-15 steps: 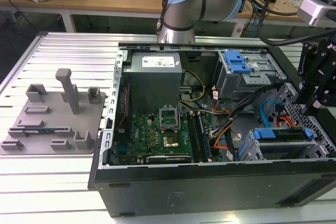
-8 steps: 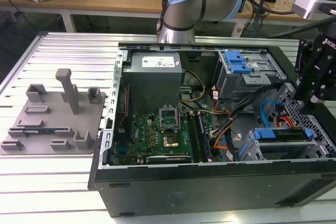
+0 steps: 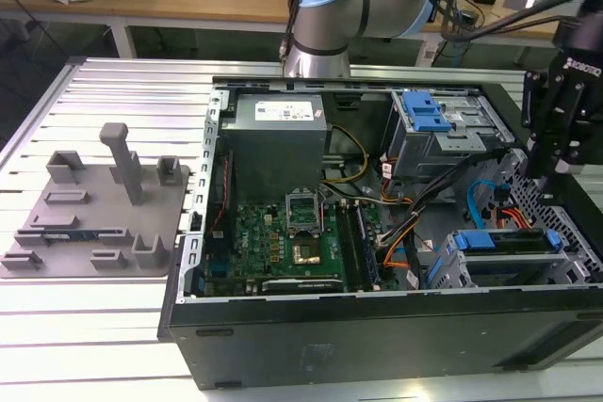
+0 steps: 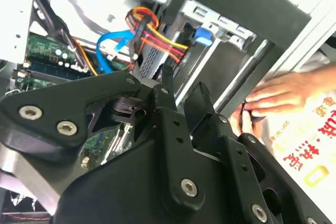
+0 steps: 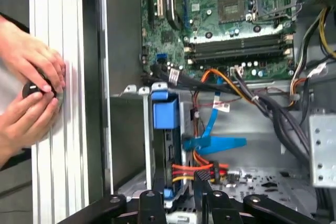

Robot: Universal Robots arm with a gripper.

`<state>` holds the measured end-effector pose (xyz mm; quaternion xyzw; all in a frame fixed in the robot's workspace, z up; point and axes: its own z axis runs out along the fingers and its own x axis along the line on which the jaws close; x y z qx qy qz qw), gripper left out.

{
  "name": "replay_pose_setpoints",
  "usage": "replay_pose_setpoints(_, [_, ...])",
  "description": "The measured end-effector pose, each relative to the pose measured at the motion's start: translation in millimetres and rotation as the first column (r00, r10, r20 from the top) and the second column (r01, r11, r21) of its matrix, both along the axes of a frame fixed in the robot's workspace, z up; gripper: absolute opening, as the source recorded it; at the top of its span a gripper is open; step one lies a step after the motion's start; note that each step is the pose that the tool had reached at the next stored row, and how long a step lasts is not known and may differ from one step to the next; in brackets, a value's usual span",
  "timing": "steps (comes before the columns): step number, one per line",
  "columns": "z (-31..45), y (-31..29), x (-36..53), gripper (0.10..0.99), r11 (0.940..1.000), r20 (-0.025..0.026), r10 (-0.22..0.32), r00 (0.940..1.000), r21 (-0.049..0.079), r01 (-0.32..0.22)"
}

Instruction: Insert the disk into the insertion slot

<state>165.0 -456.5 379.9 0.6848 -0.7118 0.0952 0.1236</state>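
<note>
- Above the open computer case (image 3: 377,327), at the exterior view's right, the gripper (image 3: 556,152) hangs over the small grey drive cage (image 3: 513,261); jaws look empty, with a narrow gap between the fingers (image 5: 202,192).
- Disk (image 3: 513,240), in its blue carrier, already sits in the insertion slot (image 5: 163,145) of that cage.
- Crowding the cage: red-yellow-black power leads (image 5: 197,170), blue data cable (image 5: 212,142), black cable bundle (image 5: 273,114).
- Motherboard (image 3: 292,237) just beside; larger bay with blue top piece (image 3: 424,115) beyond.
- Person's hands (image 5: 29,93) on the bench (image 5: 58,156) outside the case wall.
- Grey fixture plate (image 3: 94,209) well apart.
</note>
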Motion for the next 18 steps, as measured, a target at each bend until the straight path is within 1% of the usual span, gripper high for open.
replay_pose_setpoints(2, [-0.5, 4.4, -8.5, 0.361, 1.0000, 0.0001, 0.000, 1.0000, -0.002, 0.000])
replay_pose_setpoints(3, [-1.0, 5.6, -15.4, 0.361, 1.0000, 0.0004, 0.000, 1.0000, -0.006, 0.000])
replay_pose_setpoints(4, [-2.4, 6.5, -21.8, 0.361, 0.9999, 0.0025, 0.000, 1.0000, -0.013, 0.000])
replay_pose_setpoints(5, [-3.5, 6.6, -23.3, 0.361, 0.9999, 0.0044, 0.000, 1.0000, -0.015, 0.000])
replay_pose_setpoints(7, [-4.7, 6.7, -23.4, 0.361, 0.9998, 0.0054, 0.000, 1.0000, -0.019, 0.000])
replay_pose_setpoints(11, [-8.3, 6.6, -23.6, 0.361, 0.9997, 0.0104, 0.000, 0.9999, -0.025, 0.000])
replay_pose_setpoints(12, [-9.0, 6.7, -24.2, 0.361, 0.9997, 0.0112, 0.000, 0.9999, -0.026, 0.000])
replay_pose_setpoints(14, [-10.7, 6.6, -26.9, 0.361, 0.9995, 0.0145, -0.001, 0.9999, -0.031, 0.001])
replay_pose_setpoints(18, [-12.7, 6.7, -27.1, 0.361, 0.9992, 0.0182, -0.001, 0.9998, -0.040, 0.002])
